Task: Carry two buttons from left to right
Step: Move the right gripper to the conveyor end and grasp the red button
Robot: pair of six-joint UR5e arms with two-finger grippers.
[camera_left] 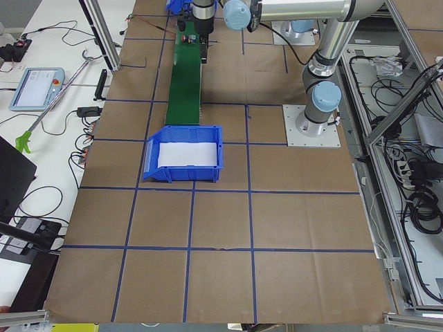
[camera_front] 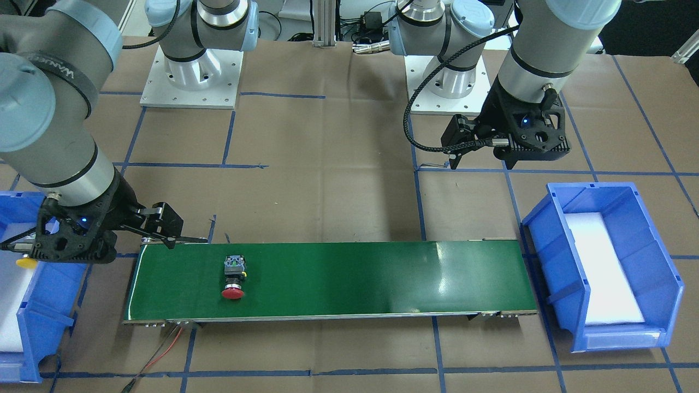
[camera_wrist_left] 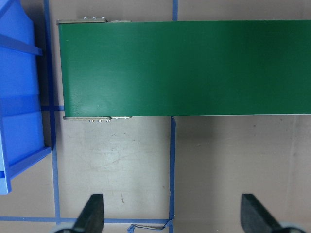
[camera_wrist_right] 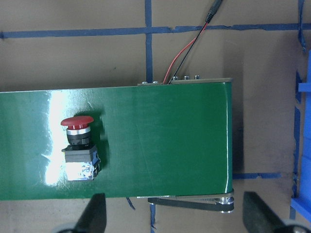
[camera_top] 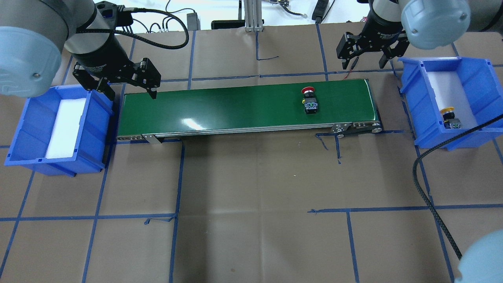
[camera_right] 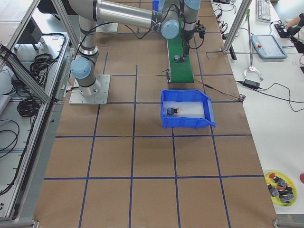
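Note:
The red button (camera_top: 309, 100) lies on its side on the green conveyor belt (camera_top: 235, 106), near the belt's right end; it also shows in the front view (camera_front: 234, 278) and the right wrist view (camera_wrist_right: 77, 145). The yellow button (camera_top: 450, 118) lies in the right blue bin (camera_top: 416, 102). My right gripper (camera_top: 363, 57) is open and empty, hovering above the belt's right end, with the red button ahead of its fingers (camera_wrist_right: 95, 216). My left gripper (camera_top: 129, 92) is open and empty above the belt's left end; its wrist view shows bare belt (camera_wrist_left: 184, 68).
A left blue bin (camera_top: 23, 129) with a white liner stands at the belt's left end. Red and black wires (camera_wrist_right: 184, 48) run from the belt's right end. Brown paper with blue tape lines covers the table (camera_top: 251, 196).

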